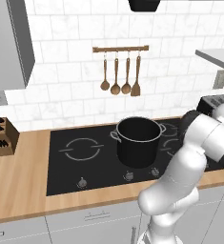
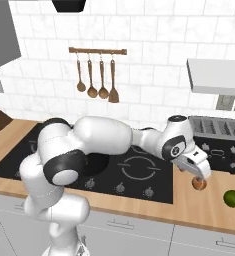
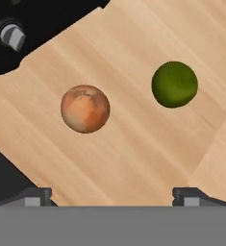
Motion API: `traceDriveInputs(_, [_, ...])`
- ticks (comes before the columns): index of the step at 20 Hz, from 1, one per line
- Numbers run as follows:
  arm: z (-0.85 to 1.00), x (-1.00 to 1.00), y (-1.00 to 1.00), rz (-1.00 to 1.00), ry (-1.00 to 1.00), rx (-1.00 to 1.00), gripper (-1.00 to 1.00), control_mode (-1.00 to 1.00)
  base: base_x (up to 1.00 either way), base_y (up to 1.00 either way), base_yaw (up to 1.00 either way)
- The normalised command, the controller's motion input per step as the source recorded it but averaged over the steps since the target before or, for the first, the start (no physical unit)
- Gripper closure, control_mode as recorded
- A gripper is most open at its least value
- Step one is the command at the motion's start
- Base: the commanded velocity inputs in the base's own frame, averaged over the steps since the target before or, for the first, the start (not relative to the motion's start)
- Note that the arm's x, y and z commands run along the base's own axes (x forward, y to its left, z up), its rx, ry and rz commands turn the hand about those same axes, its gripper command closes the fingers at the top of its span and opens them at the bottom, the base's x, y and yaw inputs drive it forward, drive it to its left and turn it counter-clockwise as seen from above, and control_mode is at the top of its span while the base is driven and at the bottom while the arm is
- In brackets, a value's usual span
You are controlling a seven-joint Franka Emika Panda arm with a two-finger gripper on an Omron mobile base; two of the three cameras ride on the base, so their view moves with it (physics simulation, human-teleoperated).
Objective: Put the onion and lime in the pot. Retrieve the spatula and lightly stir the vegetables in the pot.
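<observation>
a white-tiled kitchen wall backs a wooden desk (image 2: 204, 207) with a black cooktop (image 1: 85, 157) set into it. nothing of the task looks done yet. the pot (image 1: 137, 141) stands on the cooktop near its middle. the onion (image 3: 85, 108) and the lime (image 3: 174, 84) both lie on the desk's bare wood right of the cooktop, near the front edge, apart from each other. the hand (image 2: 199, 175) hangs just above the onion, open and empty, fingertips (image 3: 35, 197) spread wide. the spatula (image 1: 136, 76) hangs on the wall rail (image 1: 120, 48), untouched. both vegetables, the retrieval and the stirring remain.
</observation>
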Motion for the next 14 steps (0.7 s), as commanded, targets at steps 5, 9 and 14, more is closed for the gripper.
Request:
traceDriveInputs(5, [-0.44,0.1,-0.25,0.0,0.0,0.01,-1.0,-1.0,0.0,0.0,0.0])
traceDriveInputs(9, [-0.21,0.3,-0.15,0.0,0.0,0.0,-1.0,-1.0,0.0,0.0,0.0])
traceDriveInputs(14, [-0.29,0.31,-0.06,0.0,0.0,0.0,-1.0,-1.0,0.0,0.0,0.0])
